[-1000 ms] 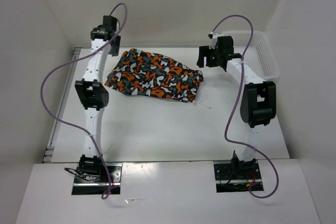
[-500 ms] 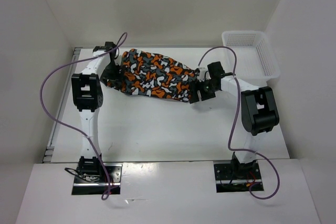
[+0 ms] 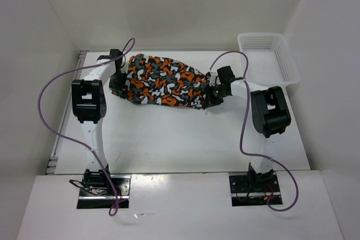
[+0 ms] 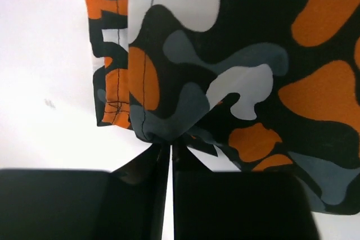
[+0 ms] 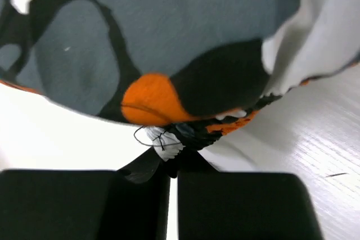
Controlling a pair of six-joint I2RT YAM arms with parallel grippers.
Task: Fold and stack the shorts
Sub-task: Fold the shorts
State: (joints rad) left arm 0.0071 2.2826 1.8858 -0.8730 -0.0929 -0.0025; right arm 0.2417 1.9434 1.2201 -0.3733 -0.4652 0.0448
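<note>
I am clamping the shorts at opposite ends, left gripper at 9 o'clock, right gripper at 4 o'clock, to tension the fold.

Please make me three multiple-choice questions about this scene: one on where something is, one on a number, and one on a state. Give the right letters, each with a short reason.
1. Where does the white basket stand?
A) at the far right corner of the table
B) between the arm bases
C) on top of the shorts

2. How many grippers hold the shorts?
A) none
B) one
C) two

3. In what state is the left gripper?
A) wide open
B) shut on the edge of the shorts
C) shut on the basket rim

Answers:
1 A: the top view shows it in the far right corner.
2 C: the left gripper and the right gripper each pinch one end.
3 B: the left wrist view shows it closed on a fabric fold.
</note>
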